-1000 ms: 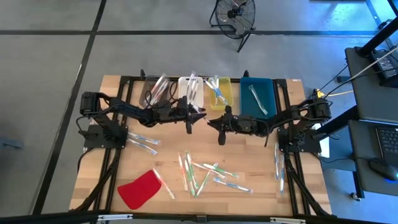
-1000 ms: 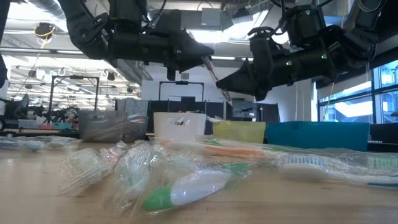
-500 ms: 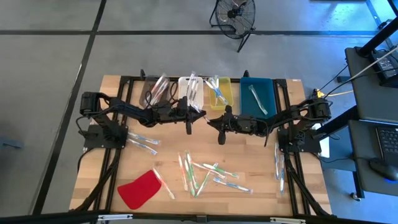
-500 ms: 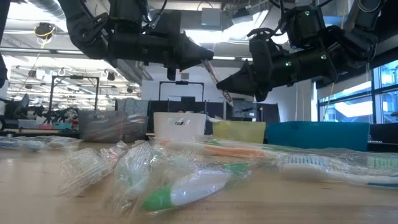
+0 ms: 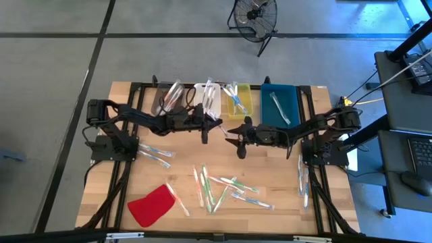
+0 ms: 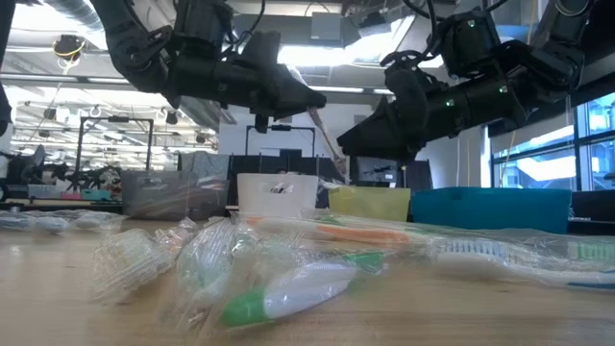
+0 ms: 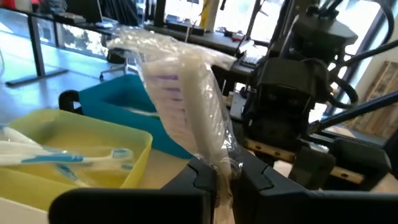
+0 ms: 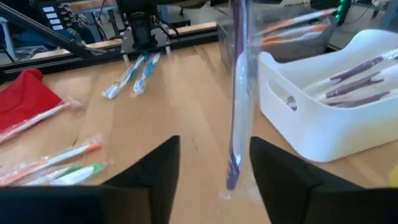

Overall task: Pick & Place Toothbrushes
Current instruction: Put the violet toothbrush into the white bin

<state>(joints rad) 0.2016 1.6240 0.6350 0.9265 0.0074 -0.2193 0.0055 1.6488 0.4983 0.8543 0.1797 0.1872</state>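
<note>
Looks like a handover: our left tool (image 7: 214, 180) is clamped on the wrapped purple toothbrush (image 7: 186, 93), which hangs lengthwise between our right tool's (image 8: 211, 168) spread fingers, white bin (image 8: 323, 118) just beside.

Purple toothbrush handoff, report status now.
Left gripper shut on the wrapped purple toothbrush, mid-air beside the white bin. Right gripper open, toothbrush hanging between its fingers. Nothing in the way.
</note>
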